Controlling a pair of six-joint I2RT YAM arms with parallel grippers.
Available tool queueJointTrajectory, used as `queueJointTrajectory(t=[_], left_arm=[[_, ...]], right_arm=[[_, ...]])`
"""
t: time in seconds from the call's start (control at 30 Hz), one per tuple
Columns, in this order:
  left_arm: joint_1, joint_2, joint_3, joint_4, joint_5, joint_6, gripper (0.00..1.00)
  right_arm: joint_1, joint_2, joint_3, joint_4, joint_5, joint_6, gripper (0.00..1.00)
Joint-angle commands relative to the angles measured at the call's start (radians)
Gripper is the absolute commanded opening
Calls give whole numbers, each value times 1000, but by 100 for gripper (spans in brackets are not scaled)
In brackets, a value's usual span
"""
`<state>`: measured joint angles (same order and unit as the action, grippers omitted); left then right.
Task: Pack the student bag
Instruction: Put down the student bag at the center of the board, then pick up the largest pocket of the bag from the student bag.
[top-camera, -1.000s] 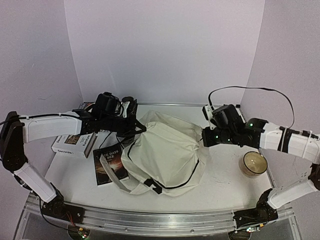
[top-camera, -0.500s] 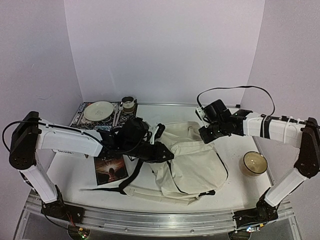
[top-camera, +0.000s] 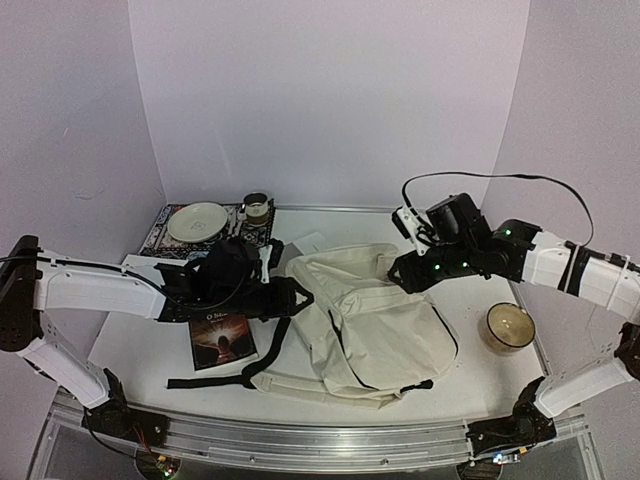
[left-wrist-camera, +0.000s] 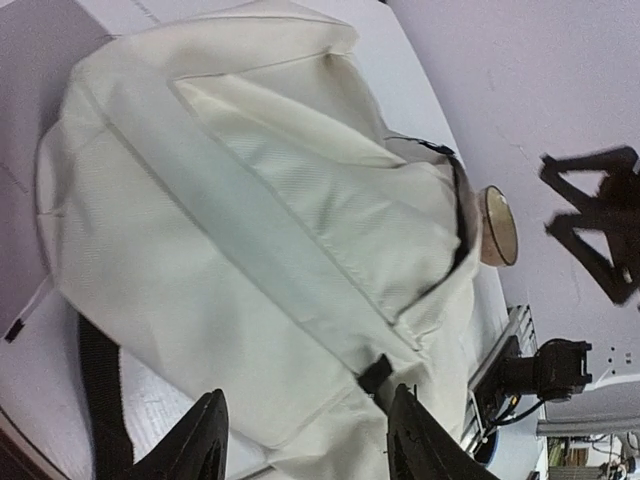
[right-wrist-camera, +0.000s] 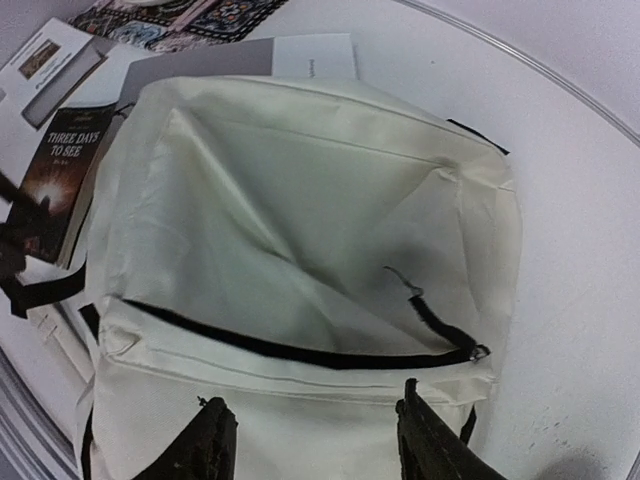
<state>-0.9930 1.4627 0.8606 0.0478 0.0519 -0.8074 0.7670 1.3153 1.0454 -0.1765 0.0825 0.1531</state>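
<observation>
since a second ago both arms have let go of the cloth: the left fingers (top-camera: 297, 296) and the right fingers (top-camera: 398, 273), pinched shut then, now stand apart with nothing between them. the left arm has also swung in from the far left corner, uncovering the plate (top-camera: 197, 221) and the cup (top-camera: 256, 208). the student bag (top-camera: 385, 320), bunched up before, now lies flatter in the middle of the table (top-camera: 470, 385), its black straps (top-camera: 262, 355) trailing left beside the book (top-camera: 222, 340). a round jar (top-camera: 508, 326) sits apart on its right. both wrist views look down on cream cloth framed by parted fingers that seem to hover just above it. the step in hand looks like getting the bag open so things can go in. the black zip (right-wrist-camera: 300, 352) runs across the side nearest the right fingers, with its pull (right-wrist-camera: 478, 350) at one end; how far it is already undone i cannot tell. to do this well, the right fingers should probably take a small, exact pinch on the pull alone, not on the fabric. the left fingers would best pin the cloth near the other end, since the soft bag is likely to slide or bunch rather than unzip. pulling along the zip line rather than upward should help, and so should keeping the straps off the book.
</observation>
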Motion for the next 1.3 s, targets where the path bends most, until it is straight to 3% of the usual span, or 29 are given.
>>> queueJointTrajectory(t=[0.0, 0.23, 0.47, 0.83, 1.27], left_arm=[[50, -37, -32, 15, 0, -19, 56], [95, -11, -64, 63, 33, -36, 57], [100, 16, -88, 93, 53, -49, 58], [100, 46, -90, 105, 86, -53, 58], [99, 49, -91, 109, 102, -53, 58]], right_arm=[[139, 7, -8, -52, -1, 103, 57], [276, 132, 90, -51, 33, 187, 58], [334, 281, 213, -64, 33, 257, 57], [345, 468, 360, -122, 120, 326, 46], [345, 565, 390, -158, 247, 332, 34]])
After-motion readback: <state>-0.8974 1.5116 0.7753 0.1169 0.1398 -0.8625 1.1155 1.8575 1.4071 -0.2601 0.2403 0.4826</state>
